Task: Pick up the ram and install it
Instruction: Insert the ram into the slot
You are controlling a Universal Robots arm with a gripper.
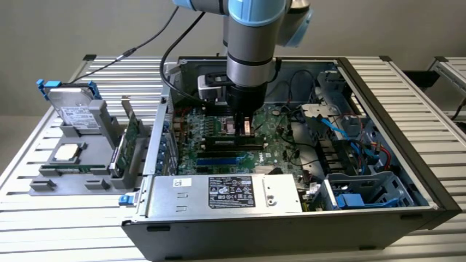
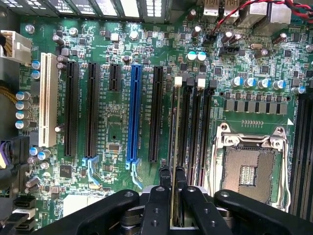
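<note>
In the open PC case [image 1: 429, 180], over the middle of the mobo [image 2: 112, 132], the arm [image 1: 251, 33] hangs straight down w/ its jaws clenched on the ram [image 2: 174, 132]. In the wrist view the ram shows edge-on, a thin strip running out from btwn the two black fingers [image 2: 159, 200], which press on its flat sides. It stands upright, parallel to the black memory slots [image 2: 198, 127] and over the slot row's side farthest from the CPU socket [image 2: 247, 169]. Can't tell if its lower edge is in a slot or just above one. The open, empty CPU socket sits just beside those slots. On the ram's other side come a black card slot, then a blue slot [image 2: 133, 112], more black ones and a white slot [image 2: 47, 100].

In the exterior view the PSU [image 1: 226, 192] lies along the case's near wall. Blue cables and drive bays [image 1: 364, 196] fill the corner at the exterior view's right.

The case stands on a slatted metal surface [image 1: 58, 229]. Near that surface's edge at the exterior view's left is a grey holder [image 1: 43, 183], well apart from the jaws. It carries an HDD [image 1: 73, 109], a square silver processor chip [image 1: 65, 153] and a green expansion card [image 1: 131, 144] standing on edge.
</note>
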